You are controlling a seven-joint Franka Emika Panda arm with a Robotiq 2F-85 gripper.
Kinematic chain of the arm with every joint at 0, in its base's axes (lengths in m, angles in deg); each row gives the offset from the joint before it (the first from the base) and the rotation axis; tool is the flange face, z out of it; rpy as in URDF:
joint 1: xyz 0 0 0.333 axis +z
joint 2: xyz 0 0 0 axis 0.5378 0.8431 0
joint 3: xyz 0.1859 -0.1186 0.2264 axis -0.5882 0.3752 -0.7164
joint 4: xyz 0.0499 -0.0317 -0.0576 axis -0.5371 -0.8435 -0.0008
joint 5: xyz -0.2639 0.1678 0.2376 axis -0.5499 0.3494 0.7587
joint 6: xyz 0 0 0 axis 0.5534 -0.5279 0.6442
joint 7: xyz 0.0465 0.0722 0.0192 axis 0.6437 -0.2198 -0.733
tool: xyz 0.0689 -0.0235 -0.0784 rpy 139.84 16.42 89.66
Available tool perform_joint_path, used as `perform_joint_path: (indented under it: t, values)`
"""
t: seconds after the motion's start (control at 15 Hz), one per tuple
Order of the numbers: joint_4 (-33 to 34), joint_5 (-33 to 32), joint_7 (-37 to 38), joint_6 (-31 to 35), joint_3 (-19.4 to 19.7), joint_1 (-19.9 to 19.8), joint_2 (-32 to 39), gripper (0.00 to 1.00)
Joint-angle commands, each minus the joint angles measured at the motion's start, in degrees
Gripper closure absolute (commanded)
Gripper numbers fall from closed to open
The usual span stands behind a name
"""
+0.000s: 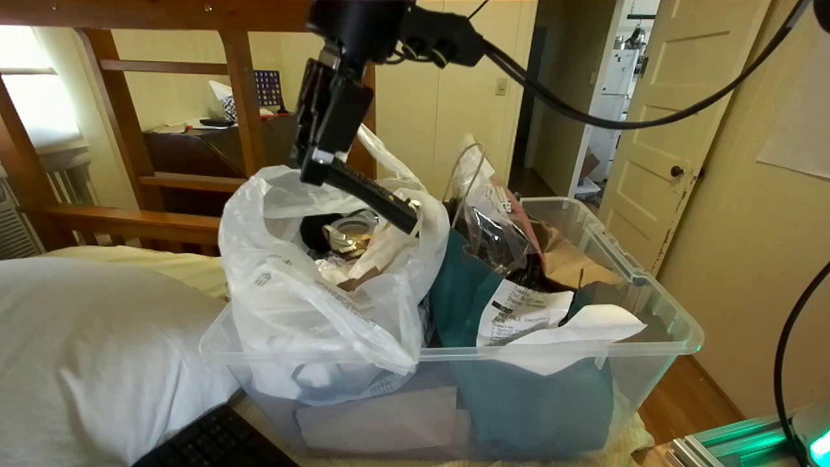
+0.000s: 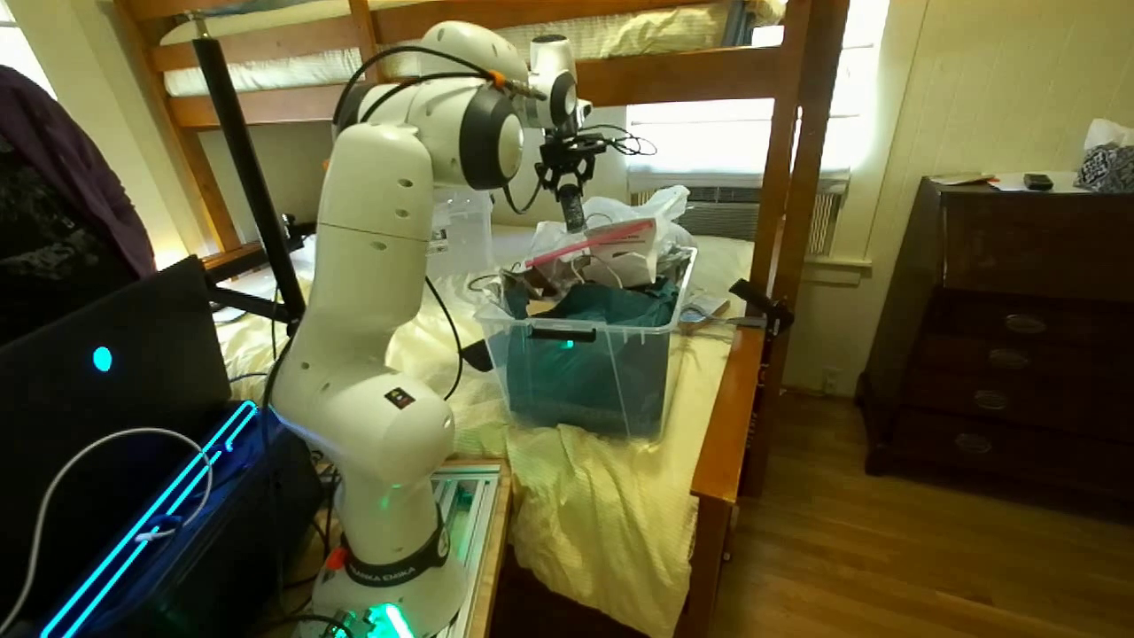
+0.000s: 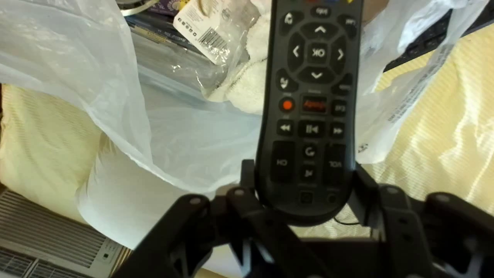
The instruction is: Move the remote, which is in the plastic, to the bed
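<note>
Remote [image 3: 310, 116]: one, black, keys facing the wrist camera, a red button among them. Aloft over the mouth of the plastic bag [image 1: 259, 292], apart from the bed [image 1: 91, 350]. In an exterior view it slants down to the right, its lower end close to the bag's right rim; contact with the film cannot be told.

Gripper [image 3: 306, 179]: one, black, reaching down from above. Jaws clenched on the remote, one finger at each long side, by the end with the CH and VOL keys.

Plastic bag: white, translucent, crinkled, with handles. Upright in the left part of the clear bin [image 1: 655, 349], mouth gaping. Contents seen: a gold-coloured item [image 1: 350, 243], white cloth [image 3: 247, 87], a label [image 3: 204, 29] with barcode.

Clear bin: also holds, at right, a green bag [image 1: 457, 292] with a printed slip [image 1: 519, 308] over it. Stands on a yellow sheet [image 2: 602, 505].

Bed: puffy white bedding, left of the bin and just beside it.

Keyboard [image 1: 214, 444]: black, partly in view, near side, left of the bin.

Robot arm [image 2: 372, 239]: white, left of the bin in an exterior view.

Laptop [image 2: 106, 372]: near left, logo lit.

Dresser [image 2: 1001, 354]: dark wood, far right.
</note>
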Motion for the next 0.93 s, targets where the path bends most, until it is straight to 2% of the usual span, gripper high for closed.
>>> perform_joint_path:
  t: [0.0,0.2,0.47,0.87]
  values:
    - [-1.20,-2.82,-4.76,-2.28,-2.65,-0.50,-4.95,0.67]
    - [3.69,-2.28,-12.07,-4.63,-5.84,0.42,-3.86,0.67]
    - [7.18,-0.16,-22.50,-3.10,-8.98,1.09,-0.91,0.67]
    - [18.82,1.63,-39.67,-3.64,-10.33,3.28,10.39,0.67]
